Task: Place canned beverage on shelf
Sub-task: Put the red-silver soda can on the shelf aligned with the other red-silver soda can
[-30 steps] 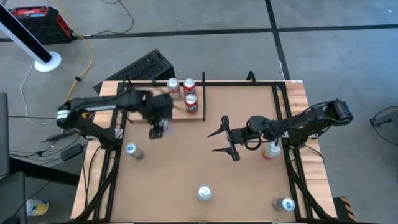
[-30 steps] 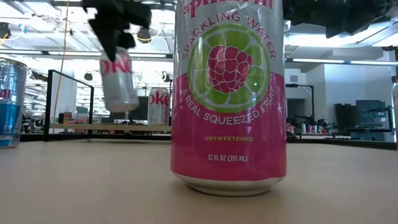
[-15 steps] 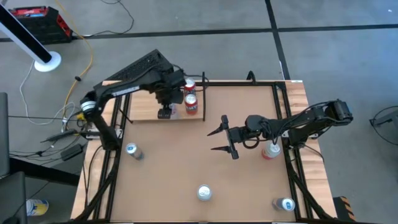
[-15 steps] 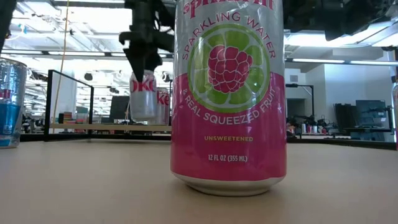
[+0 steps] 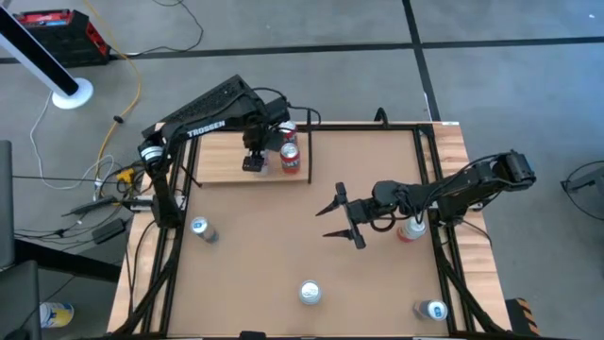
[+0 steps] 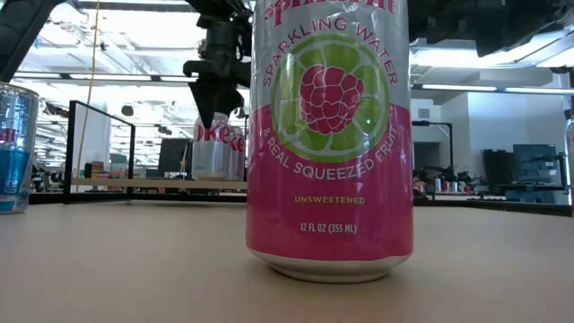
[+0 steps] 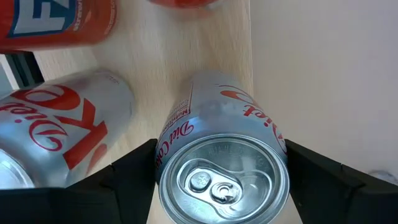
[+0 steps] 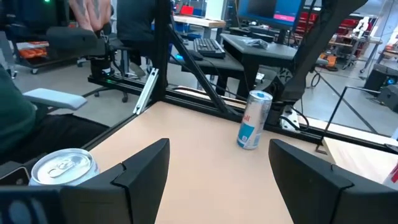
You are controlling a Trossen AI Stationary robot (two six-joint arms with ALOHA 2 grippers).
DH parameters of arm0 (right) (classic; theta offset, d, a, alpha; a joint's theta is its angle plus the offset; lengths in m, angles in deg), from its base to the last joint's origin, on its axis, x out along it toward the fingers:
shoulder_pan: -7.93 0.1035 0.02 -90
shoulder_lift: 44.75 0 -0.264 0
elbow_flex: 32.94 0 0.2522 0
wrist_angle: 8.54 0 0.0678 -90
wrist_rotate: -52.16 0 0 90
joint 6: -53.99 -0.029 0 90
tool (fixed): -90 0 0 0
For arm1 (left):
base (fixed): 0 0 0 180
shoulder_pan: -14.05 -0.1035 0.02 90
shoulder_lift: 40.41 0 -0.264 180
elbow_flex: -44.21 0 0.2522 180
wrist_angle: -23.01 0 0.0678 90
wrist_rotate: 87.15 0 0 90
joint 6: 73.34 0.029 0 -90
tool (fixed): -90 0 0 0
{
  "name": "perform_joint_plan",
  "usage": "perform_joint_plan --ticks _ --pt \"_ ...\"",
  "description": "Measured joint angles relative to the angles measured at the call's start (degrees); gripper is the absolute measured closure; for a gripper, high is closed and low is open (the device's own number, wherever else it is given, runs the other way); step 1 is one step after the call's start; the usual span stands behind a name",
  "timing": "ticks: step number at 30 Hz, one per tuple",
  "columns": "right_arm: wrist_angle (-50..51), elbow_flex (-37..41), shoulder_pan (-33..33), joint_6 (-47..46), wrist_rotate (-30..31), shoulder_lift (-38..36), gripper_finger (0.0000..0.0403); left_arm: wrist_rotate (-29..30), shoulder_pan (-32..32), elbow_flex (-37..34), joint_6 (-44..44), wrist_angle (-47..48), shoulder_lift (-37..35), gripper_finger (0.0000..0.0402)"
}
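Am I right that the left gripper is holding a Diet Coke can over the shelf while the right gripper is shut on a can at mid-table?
Not quite: the right gripper is open and empty, as the high view shows. The left gripper does hold the Diet Coke can over the shelf.

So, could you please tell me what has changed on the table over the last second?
The left gripper, closed on the silver Diet Coke can, carried it from over the brown tabletop back to the pale wooden shelf with black rails, beside the cans already there, and still holds it. The right gripper stayed open over the table's middle, drifting only slightly; the loose cans did not move.
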Motion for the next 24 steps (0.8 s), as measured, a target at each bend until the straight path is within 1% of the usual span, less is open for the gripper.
perform_joint_plan --ticks 2,7,9,12,16,20,24 --pt "0.01 0.0 0.29 0.01 0.0 0.0 0.0106 -0.63 0.0 0.0 -1.02 0.01 0.02 0.0109" --pt "-0.04 0.0 0.14 0.04 0.0 0.0 0.0106 -0.15 0.65 -0.13 -1.63 -0.19 0.19 0.0051" --pt "-0.06 0.0 0.12 0.1 0.0 0.0 0.0106 0.75 1.0 -0.13 -1.7 -0.4 0.24 0.0042" --pt "-0.08 0.0 0.12 0.75 0.0 0.0 0.0106 2.03 1.42 0.69 -2.51 0.15 0.24 0.0038" --pt "-0.08 0.0 0.12 1.15 0.0 0.02 0.0106 2.24 1.83 3.52 -4.06 0.89 0.23 0.0036" --pt "-0.08 0.0 0.12 1.3 0.0 0.02 0.0106 1.44 2.6 7.55 -6.07 3.87 0.22 0.0035" --pt "-0.03 0.0 0.12 1.3 0.0 0.02 0.0106 0.94 3.05 11.87 -9.02 9.03 0.16 0.0034"
